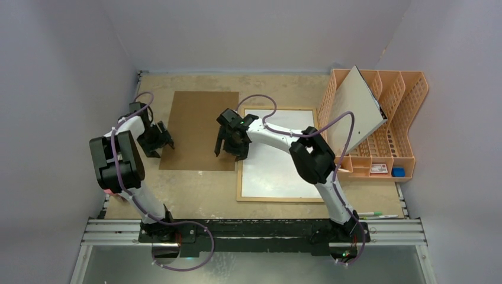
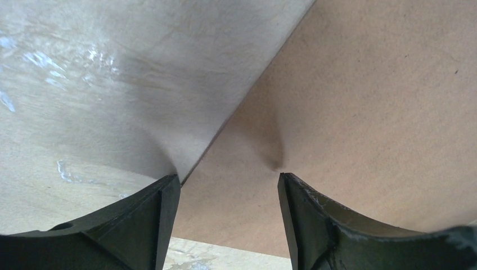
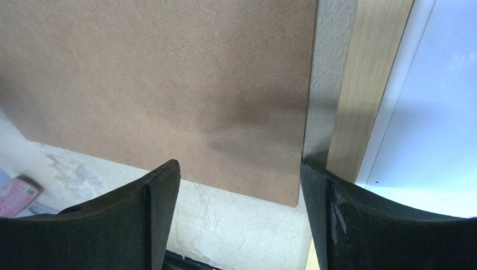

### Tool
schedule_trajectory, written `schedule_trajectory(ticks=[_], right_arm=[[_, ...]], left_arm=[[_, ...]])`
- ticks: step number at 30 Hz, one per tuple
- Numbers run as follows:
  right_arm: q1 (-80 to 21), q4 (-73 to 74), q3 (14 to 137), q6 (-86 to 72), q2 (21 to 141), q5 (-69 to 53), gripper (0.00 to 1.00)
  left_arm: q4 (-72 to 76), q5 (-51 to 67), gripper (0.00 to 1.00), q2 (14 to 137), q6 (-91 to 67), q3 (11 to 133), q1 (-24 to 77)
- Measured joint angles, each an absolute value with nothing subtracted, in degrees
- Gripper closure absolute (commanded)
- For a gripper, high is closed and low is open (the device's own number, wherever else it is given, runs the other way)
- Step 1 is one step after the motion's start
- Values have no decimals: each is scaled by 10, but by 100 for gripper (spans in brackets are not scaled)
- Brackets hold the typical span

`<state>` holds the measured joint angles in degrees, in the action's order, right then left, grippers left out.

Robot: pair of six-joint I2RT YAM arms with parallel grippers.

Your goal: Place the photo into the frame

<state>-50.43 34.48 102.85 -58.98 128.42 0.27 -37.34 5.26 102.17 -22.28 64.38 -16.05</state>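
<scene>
The frame (image 1: 278, 199), thin light wood around a white inside, lies flat right of the table's middle; its wooden left side (image 3: 368, 84) shows in the right wrist view. Left of it lies the brown fibreboard back (image 1: 198, 127), flat on the table. The photo is out of view. My left gripper (image 1: 158, 144) is open at the board's left edge, one finger off the edge (image 2: 163, 197) and the other on the brown board (image 2: 365, 112). My right gripper (image 1: 229, 149) is open over the near right corner of the board (image 3: 157, 84), beside the frame.
An orange plastic file rack (image 1: 408, 118) stands at the right with a grey-white board (image 1: 355, 109) leaning in it. Small items sit in its front tray (image 1: 379, 168). Pens (image 1: 379, 215) lie near the front right edge. Walls close in on three sides.
</scene>
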Motion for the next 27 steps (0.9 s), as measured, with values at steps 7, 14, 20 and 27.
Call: schedule_trajectory(ticks=[7,14,20,27], right_arm=[[-478,240,930,-584,1239,-79,24],[-458,120,835,-585,1200,-151,28],[-452,67,797,-596,1185,-176,29],[-449,34,768,-606,1158,-181,30]], left_arm=[[-366,78,40,1013,-225,628,-168],[-358,92,40,1009,-225,621,-175],[-353,92,41,1007,-225,618,-178],[-351,92,41,1005,-228,616,-179]])
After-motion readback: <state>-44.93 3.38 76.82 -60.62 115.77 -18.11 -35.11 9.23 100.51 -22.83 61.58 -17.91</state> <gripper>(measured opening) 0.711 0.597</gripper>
